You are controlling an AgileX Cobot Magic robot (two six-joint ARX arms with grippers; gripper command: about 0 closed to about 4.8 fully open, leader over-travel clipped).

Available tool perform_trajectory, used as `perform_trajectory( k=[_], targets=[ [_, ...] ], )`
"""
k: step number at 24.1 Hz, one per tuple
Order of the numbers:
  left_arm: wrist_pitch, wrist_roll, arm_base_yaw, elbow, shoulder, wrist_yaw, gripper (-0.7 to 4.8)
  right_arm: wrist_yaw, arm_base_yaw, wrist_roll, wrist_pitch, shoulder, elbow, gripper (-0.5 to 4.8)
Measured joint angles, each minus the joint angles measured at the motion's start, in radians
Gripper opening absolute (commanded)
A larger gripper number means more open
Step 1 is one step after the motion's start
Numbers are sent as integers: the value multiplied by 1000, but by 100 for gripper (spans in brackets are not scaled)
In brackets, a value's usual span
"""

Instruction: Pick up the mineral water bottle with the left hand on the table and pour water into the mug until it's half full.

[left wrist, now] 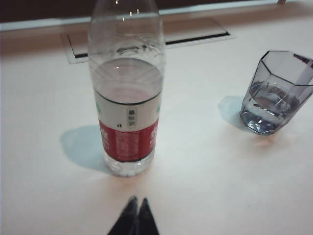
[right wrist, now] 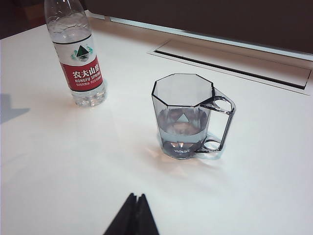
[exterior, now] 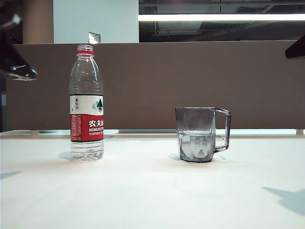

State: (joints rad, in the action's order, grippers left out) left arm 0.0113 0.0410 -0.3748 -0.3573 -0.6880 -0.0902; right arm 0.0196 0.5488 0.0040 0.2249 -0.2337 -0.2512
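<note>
My left pincer (left wrist: 136, 201), jaws pressed together and empty, hovers just short of the tall clear plastic red-labelled bottle (left wrist: 127, 98); my right pincer (right wrist: 136, 198) is likewise closed, near the smoky grey faceted mug (right wrist: 186, 115). Bare white desk (exterior: 143, 191) lies open all around.

**Behind and around the tabletop**

A brown partition panel (exterior: 190, 86) spans the far edge; above it a long ceiling light strip (exterior: 221, 17) glows against dark ceiling fittings; a pale wall section (exterior: 95, 19) rises at upper left; a small shiny object (exterior: 94, 37), perhaps a metal clip, peeks over the partition; a rectangular recessed slot (right wrist: 234, 63) lies flush in the surface near the far edge.
</note>
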Motion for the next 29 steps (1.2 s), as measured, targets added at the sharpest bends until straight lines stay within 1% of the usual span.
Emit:
perform_trajectory(
  k=[5, 9, 10, 13, 19, 21, 22, 24, 29],
  targets=[
    [-2, 2, 0, 77, 144, 0, -6, 0, 0, 0, 0, 0, 0, -1],
    [0, 29, 0, 119, 258, 0, -6, 0, 0, 0, 0, 0, 0, -1],
    [-3, 41, 0, 140, 317, 0, -6, 0, 0, 0, 0, 0, 0, -1],
    [4, 43, 0, 164, 415, 0, -6, 0, 0, 0, 0, 0, 0, -1],
    [0, 43, 3, 169, 436, 0, -6, 0, 0, 0, 1, 0, 0, -1],
    [7, 43, 29, 179, 436, -2, -6, 0, 0, 0, 1, 0, 0, -1],
    [6, 43, 62, 193, 436, -3, -6, 0, 0, 0, 1, 0, 0, -1],
    [-3, 43, 96, 202, 437, -3, -6, 0, 0, 0, 1, 0, 0, -1],
    [0, 43, 175, 205, 439, -3, -6, 0, 0, 0, 1, 0, 0, -1]
  ],
)
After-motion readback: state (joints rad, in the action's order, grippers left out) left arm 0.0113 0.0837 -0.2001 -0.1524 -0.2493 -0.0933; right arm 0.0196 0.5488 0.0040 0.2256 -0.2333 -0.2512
